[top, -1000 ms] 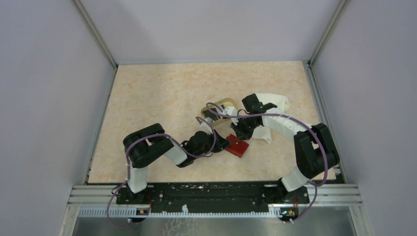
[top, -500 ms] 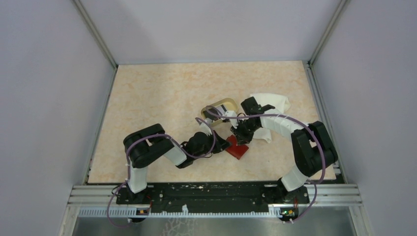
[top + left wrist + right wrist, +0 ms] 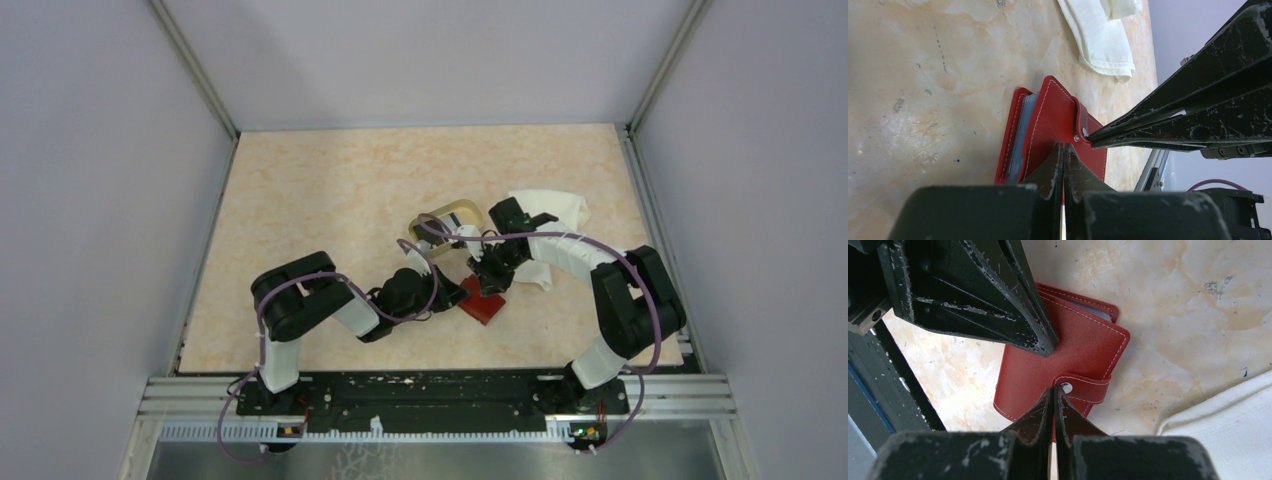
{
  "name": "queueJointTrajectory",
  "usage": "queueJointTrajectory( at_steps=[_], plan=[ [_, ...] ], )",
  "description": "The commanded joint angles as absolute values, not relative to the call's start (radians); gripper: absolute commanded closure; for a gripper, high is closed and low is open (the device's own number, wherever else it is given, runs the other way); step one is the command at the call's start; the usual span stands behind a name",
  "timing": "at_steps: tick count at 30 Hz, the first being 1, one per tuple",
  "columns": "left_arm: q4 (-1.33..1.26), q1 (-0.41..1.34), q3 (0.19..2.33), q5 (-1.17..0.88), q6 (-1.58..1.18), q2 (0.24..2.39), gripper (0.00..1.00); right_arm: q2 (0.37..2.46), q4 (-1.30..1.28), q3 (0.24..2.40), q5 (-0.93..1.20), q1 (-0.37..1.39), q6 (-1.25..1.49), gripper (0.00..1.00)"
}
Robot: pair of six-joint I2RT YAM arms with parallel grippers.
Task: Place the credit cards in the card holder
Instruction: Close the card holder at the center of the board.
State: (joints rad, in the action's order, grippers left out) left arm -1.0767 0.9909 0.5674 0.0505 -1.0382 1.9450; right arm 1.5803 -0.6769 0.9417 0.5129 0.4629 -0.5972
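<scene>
Card holder lies folded flat on the tabletop, right of centre and nearer the near edge than the far one, with its strap wrapped over the open side. Both claws are clenched with nothing between the fingers, so they act as pokers, not clamps. The right gripper has its tip right at the metal snap stud. The left gripper bears its tip on the cover beside the strap. My read: the left pins the wallet so it can't slide on the smooth marbled top while the right works the snap, either pressing it home or about to pop it; I can't tell which. Materials: red leather-like cover, matte, pale stitching along the edges, rounded corners, soft enough to bow slightly near the spine. The left wrist view shows grey-blue thin layers between the covers, either credit cards or sleeve edges, unclear. No loose cards show beside it. The white cloth, woven and folded, sits just off the holder toward the right edge, not touching. The tan oval tray is farther back; its contents are too small to read. Finger tips are scuffed black metal and could skate off the stud.
</scene>
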Motion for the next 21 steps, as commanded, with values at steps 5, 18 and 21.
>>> queueJointTrajectory(
  at_steps=[5, 18, 21],
  plan=[
    [-1.058, 0.986, 0.552, 0.041, -1.035, 1.972, 1.0, 1.564, -0.695, 0.957, 0.572, 0.477, -0.59, 1.0],
    [-1.06, 0.986, 0.555, 0.04, -1.034, 1.971, 1.0, 1.607, -0.711, 0.949, 0.532, 0.486, -0.605, 1.0],
    [-1.062, 0.986, 0.555, 0.039, -1.034, 1.973, 1.0, 1.614, -0.698, 0.951, 0.513, 0.488, -0.59, 1.0]
  ],
)
